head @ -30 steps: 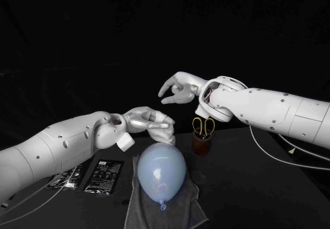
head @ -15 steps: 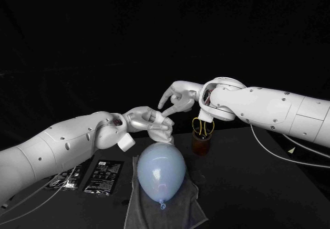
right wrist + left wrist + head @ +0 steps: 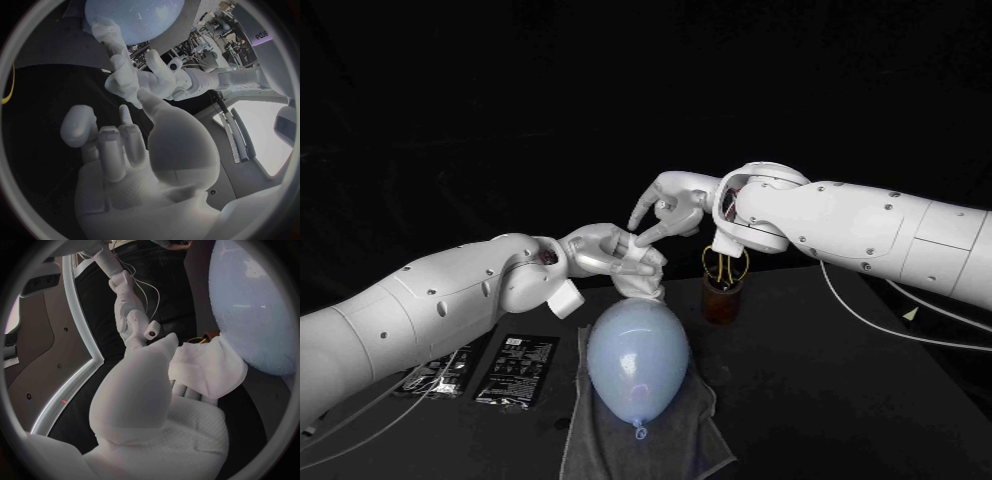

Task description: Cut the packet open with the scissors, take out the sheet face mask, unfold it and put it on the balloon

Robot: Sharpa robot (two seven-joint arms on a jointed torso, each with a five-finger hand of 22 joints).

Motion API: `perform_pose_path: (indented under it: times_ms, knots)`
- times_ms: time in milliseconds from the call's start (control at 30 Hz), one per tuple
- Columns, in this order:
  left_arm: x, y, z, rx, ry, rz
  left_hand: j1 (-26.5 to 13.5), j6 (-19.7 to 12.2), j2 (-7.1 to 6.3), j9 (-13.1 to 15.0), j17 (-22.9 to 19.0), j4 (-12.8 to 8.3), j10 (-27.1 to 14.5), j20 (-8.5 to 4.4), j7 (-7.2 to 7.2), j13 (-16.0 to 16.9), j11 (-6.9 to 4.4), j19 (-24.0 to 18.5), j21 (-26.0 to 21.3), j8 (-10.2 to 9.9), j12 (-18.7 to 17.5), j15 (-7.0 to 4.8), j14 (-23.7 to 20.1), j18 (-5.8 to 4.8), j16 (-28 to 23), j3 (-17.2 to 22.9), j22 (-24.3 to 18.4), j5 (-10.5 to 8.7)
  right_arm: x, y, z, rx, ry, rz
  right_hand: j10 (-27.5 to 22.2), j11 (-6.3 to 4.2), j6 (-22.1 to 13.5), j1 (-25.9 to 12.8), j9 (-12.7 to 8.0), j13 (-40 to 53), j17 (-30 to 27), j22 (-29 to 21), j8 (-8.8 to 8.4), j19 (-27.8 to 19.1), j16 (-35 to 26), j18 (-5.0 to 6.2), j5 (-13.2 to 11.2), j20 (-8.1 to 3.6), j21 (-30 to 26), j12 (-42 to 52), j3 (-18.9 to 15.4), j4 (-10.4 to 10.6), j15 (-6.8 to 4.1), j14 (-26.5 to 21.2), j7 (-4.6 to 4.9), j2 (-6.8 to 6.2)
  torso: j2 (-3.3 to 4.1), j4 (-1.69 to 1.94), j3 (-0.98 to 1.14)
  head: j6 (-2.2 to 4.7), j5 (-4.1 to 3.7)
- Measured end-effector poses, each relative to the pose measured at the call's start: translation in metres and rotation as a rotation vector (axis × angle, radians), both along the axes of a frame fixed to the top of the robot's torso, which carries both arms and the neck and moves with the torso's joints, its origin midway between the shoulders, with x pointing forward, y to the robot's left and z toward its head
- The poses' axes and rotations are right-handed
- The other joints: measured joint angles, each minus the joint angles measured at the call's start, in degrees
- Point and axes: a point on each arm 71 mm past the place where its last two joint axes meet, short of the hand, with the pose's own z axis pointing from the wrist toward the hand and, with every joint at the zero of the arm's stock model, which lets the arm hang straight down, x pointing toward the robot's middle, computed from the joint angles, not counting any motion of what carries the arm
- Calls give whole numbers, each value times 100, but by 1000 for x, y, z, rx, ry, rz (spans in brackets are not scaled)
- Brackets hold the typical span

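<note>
Black table (image 3: 848, 400), dark backdrop. At frame centre the left hand (image 3: 606, 252) has its fingers pressed together, pinching the folded white sheet mask (image 3: 643, 286). The mask hangs at the upper end of the balloon (image 3: 636, 360). The balloon lies on a grey cloth (image 3: 661, 445), lower centre. The right hand (image 3: 669, 208) sits just above and right of the left hand, most fingers curled and one reaching down to the mask's top edge; grip cannot be told. Scissors (image 3: 724, 266) stand in a dark cup (image 3: 721, 305), right of centre. A black packet (image 3: 516, 370) lies lower left.
</note>
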Motion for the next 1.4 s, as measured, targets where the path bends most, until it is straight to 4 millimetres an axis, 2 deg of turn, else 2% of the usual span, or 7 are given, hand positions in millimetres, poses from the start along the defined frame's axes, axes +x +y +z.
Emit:
perform_pose_path:
  times_ms: [400,567,800,1067,1233,1367,1400]
  knots:
    - [-1,-1,0,7,-5,-5,-105,19,-105,-8,-1,-65,39,0,-19,-6,-1,0,0,0,0,0,0,-1,0,238,0,0,0,1,-6,-15,26,-3,14,14,263,84,26,5,4,3,40,21,19,-1,0,21,58,32,-168,168,1,0,6,84,2,0,3,-21,15]
    - [-1,-1,0,8,-6,-6,-105,40,-104,-8,-1,-53,39,0,0,-5,-1,0,0,0,0,0,0,-1,0,264,0,0,0,1,-8,-19,32,0,9,9,493,158,62,5,3,4,138,21,17,-2,0,21,133,76,-148,262,1,0,-70,299,1,-3,6,-33,15]
    - [-1,-2,-1,11,-7,-9,-129,40,-128,-8,-1,-65,39,0,1,-5,-1,-1,0,-1,0,0,0,-2,0,287,0,0,-1,1,-8,-14,33,2,-3,-173,824,340,74,3,-1,5,311,115,14,-4,-24,-74,245,127,10,323,-130,0,-226,525,-2,-4,7,-35,4]
    - [-1,-2,-1,11,-7,-10,-128,38,-128,-8,-1,-79,39,0,2,-5,-1,-1,0,-2,0,0,0,-2,0,300,-1,0,-2,1,-8,0,30,4,-14,-324,832,482,74,0,-1,3,404,232,10,-9,-41,-191,424,223,108,275,-264,-9,-233,666,-2,-4,6,-40,-6]
    - [-1,-1,0,11,-8,-8,-151,37,-150,-13,-1,-79,39,0,2,-5,0,-1,0,-2,0,1,0,-2,0,331,-1,0,-2,1,-8,14,15,1,5,-346,832,509,74,2,0,0,443,280,19,-43,-21,-239,516,314,180,249,-301,-9,-233,641,-2,-4,4,-44,-7]
    - [0,0,0,12,-8,-5,-151,37,-150,-13,-2,-79,38,0,1,-5,0,-1,0,-2,0,1,0,-2,0,331,-1,0,-2,1,-6,30,-4,-4,-5,-377,848,564,75,4,3,1,776,291,19,-44,-20,-250,534,321,271,178,-314,-17,-249,696,-2,-1,3,-41,-8]
    - [0,0,-1,14,-6,-3,-151,38,-150,-13,-2,-78,38,0,2,-5,0,-1,0,-1,0,1,0,-2,0,335,-1,0,-2,1,-5,36,-11,-6,16,-400,979,692,202,4,4,1,826,300,19,-44,-5,-259,547,338,341,155,-343,-7,-368,825,-2,-1,3,-40,-10]
